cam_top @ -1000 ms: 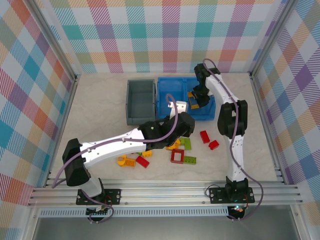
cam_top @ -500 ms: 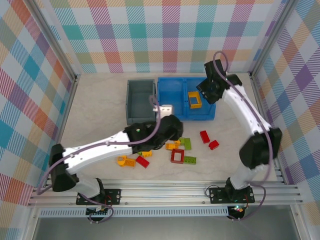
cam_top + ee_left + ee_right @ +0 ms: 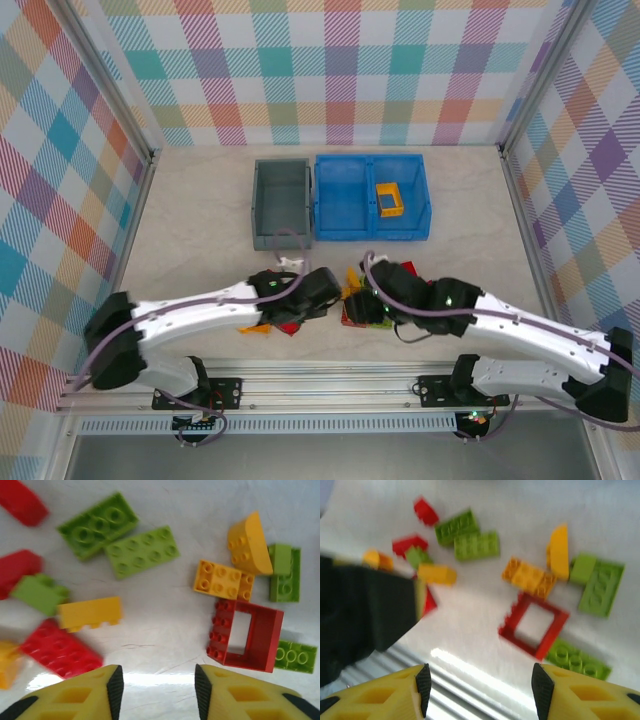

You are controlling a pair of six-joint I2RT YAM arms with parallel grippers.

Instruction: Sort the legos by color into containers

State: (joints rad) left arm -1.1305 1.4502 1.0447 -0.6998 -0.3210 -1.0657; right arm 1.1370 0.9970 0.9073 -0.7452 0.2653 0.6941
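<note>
1. Left gripper [image 3: 159, 687] fingers apart, nothing in them, over the loose legos [image 3: 142, 552]
2. Right gripper [image 3: 480, 685] apart too, empty, red frame [image 3: 534, 625] just beyond
3. Grey bin [image 3: 282, 200] and blue bin [image 3: 340, 205] sit far back, yellow frame [image 3: 389, 199] in blue's right compartment

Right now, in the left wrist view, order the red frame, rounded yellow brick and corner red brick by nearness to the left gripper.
From the left gripper:
1. red frame, right
2. rounded yellow brick, upper right
3. corner red brick, top left
</note>
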